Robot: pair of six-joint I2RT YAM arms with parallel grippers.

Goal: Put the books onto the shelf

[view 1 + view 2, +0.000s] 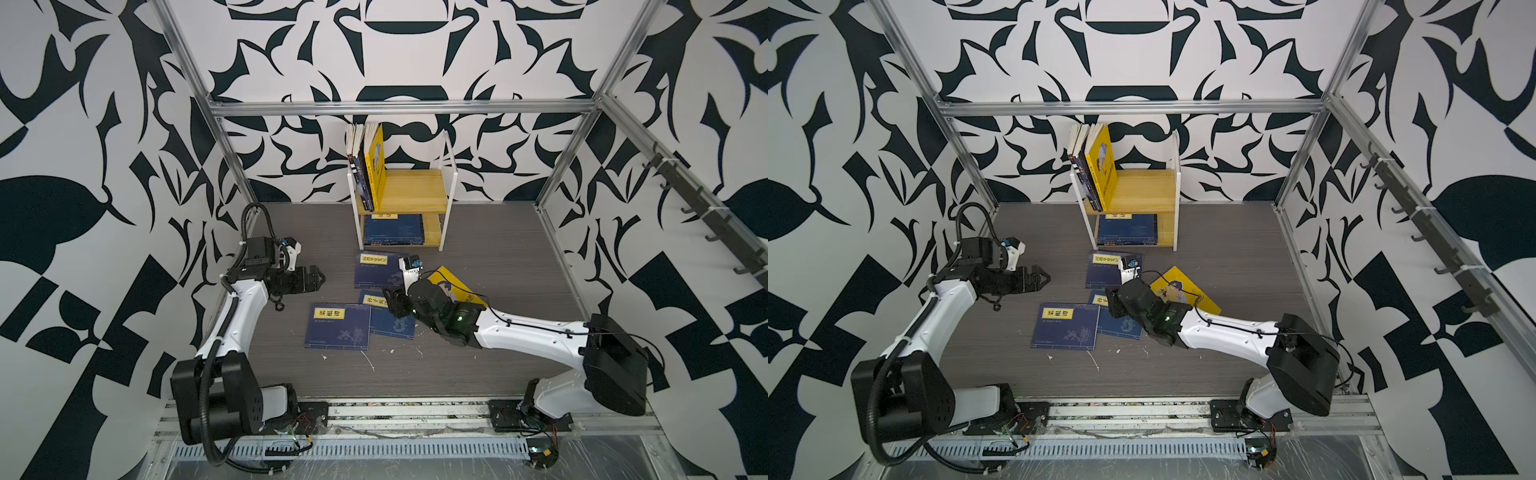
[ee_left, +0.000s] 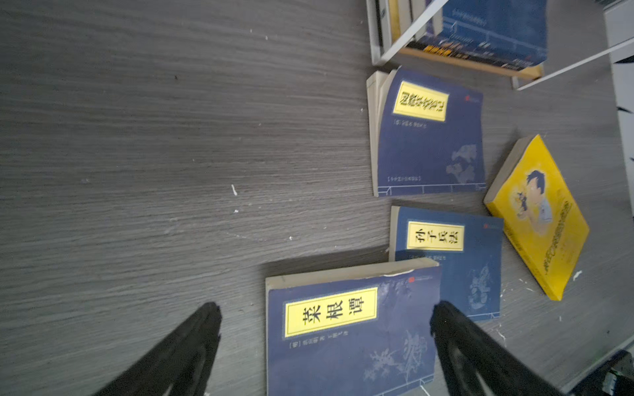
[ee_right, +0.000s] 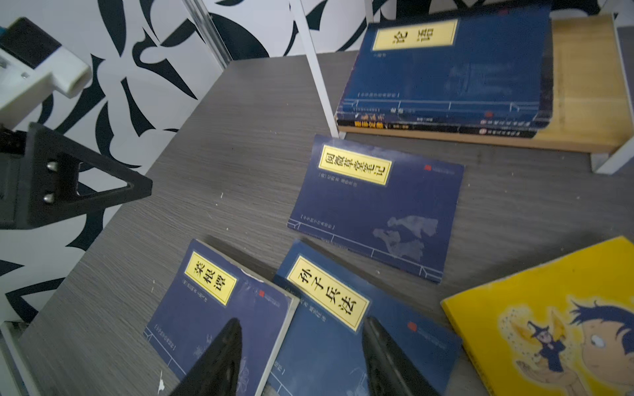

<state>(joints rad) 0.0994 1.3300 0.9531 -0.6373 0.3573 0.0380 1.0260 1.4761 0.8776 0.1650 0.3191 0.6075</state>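
I've got the right gripper (image 3: 302,322) part-open, empty above the overlapping navy books (image 3: 206,308), probably for an edge pinch, left gripper (image 2: 327,305) wide.

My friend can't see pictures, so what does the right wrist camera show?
The right gripper hangs open over two overlapping navy books on a grey table. A third navy book and a yellow cartoon book lie nearby. Behind, more books are stacked flat on the shelf's lower board.

Paper books (image 1: 337,328) (covers faintly glossy) lie on matt wood-grain table (image 1: 415,374).
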